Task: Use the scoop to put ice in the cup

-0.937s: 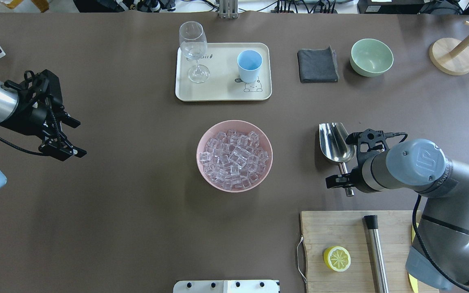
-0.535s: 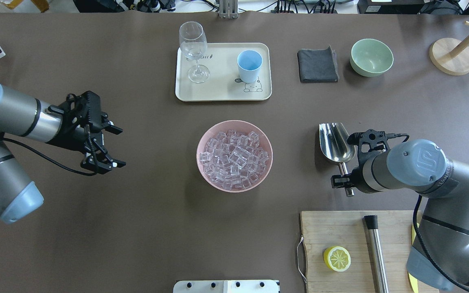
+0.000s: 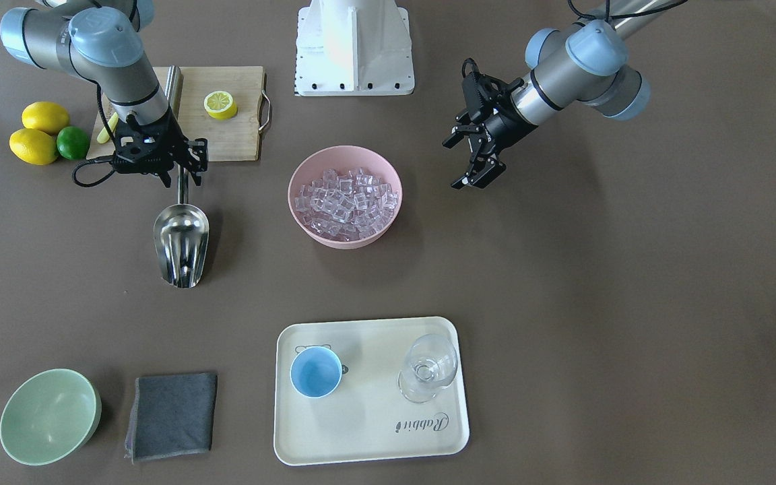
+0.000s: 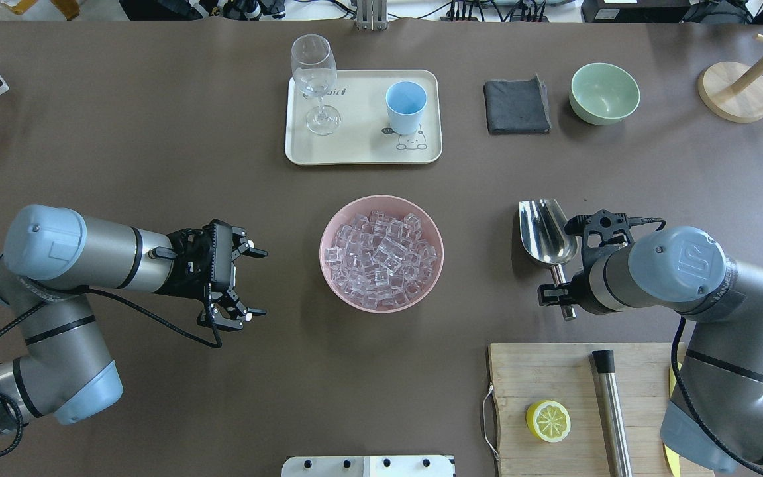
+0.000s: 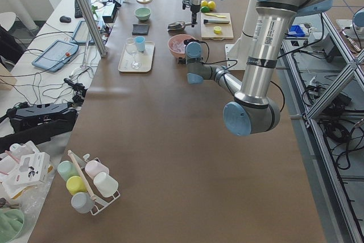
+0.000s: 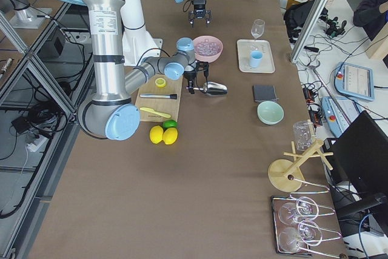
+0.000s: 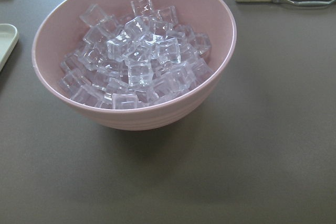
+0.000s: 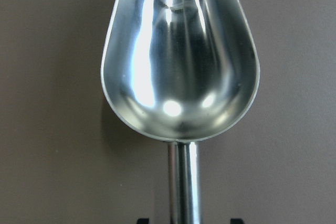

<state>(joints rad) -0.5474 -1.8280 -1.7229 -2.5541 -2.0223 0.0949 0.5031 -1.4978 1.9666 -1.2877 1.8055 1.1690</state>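
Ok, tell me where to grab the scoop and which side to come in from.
Take the scoop by its thin straight handle, coming straight down from above. It lies flat on the table with the trough facing up, and the trough looks too wide and rounded for a good hold. The right gripper straddles the handle that way, its fingers open on either side.

I see bright, even light in all my pictures. The scoop [image 8: 178, 56] shines hard, with white spots of glare near 6 o'clock in its trough. The pink bowl [image 7: 157, 119] drops a soft shadow toward 6 o'clock. Everything near looks sharp to me.
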